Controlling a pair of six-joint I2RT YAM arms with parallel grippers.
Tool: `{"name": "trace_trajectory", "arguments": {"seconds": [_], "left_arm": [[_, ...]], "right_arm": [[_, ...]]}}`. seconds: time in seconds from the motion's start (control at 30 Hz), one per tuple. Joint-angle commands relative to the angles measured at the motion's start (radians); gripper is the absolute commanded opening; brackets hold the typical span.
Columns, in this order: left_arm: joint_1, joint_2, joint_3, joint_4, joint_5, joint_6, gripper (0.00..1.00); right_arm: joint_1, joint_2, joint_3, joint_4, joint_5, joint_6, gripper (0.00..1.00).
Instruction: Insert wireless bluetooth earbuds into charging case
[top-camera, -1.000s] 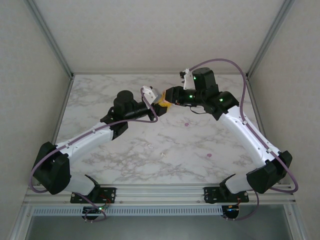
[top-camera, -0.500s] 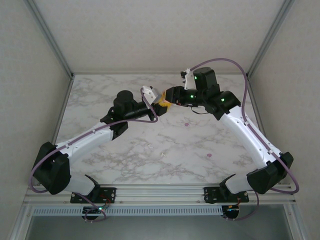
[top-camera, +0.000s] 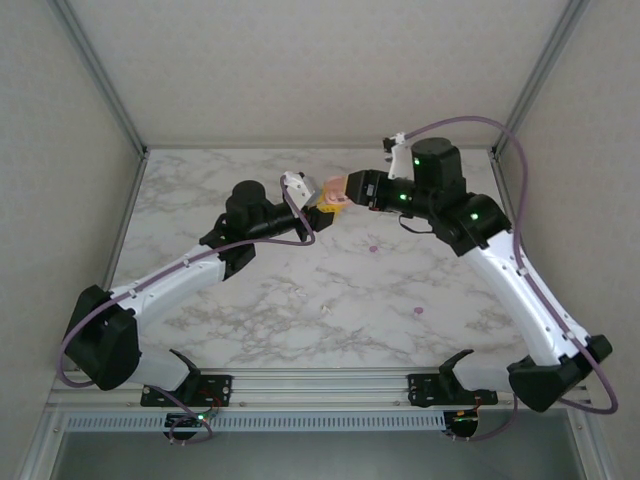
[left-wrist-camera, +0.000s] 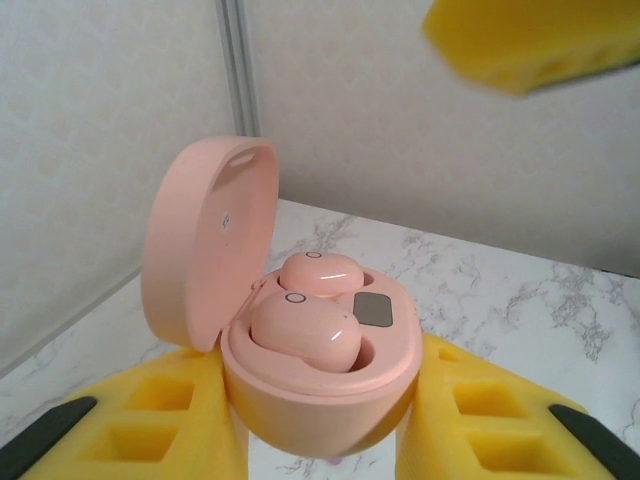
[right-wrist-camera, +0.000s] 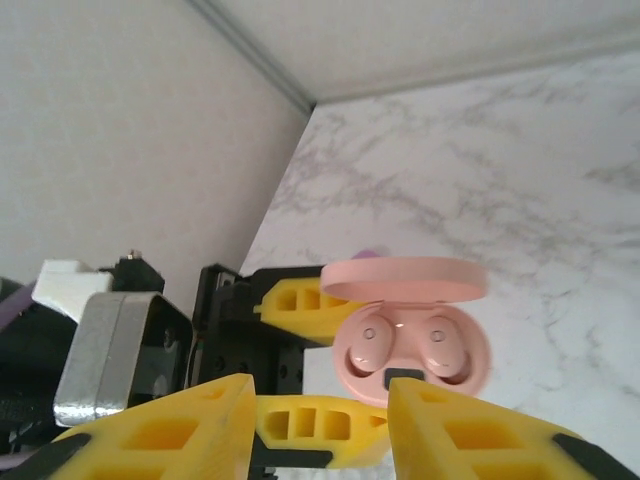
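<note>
My left gripper (left-wrist-camera: 318, 425) is clamped on the pink charging case (left-wrist-camera: 205, 240), held at far centre with its lid up and both peach earbuds (left-wrist-camera: 300, 330) seated, while my right gripper (right-wrist-camera: 320, 425) stands parted and empty just beside it; only closing the lid appears outstanding.

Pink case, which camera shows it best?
Left wrist: the open pink case is close up, with both earbuds seated inside. Right wrist shows it smaller, from the front. Top external shows it as a tiny pink speck.
</note>
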Motion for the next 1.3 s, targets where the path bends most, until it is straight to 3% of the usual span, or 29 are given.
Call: {"name": "trace_trajectory", "arguments": {"seconds": [0.0,0.43,0.73,1.03,1.27], "left_arm": [[-0.007,-0.047,0.021,-0.006,0.006,0.016,0.19],[-0.013,-0.098,0.030,-0.093,0.035,0.044,0.20],[-0.012,-0.095,0.033,-0.079,0.000,0.033,0.20],[-0.007,-0.080,0.039,-0.008,0.023,-0.025,0.20],[0.009,-0.035,0.065,0.086,0.084,-0.113,0.20]], "right_arm": [[-0.034,0.008,0.012,-0.027,0.121,0.003,0.41],[-0.085,0.325,0.290,-0.159,-0.179,0.031,0.48],[-0.089,0.276,0.193,-0.170,-0.270,-0.010,0.48],[-0.208,0.096,-0.132,0.152,-0.524,0.202,0.52],[-0.231,0.102,-0.255,0.440,-0.735,0.425,0.52]]}}
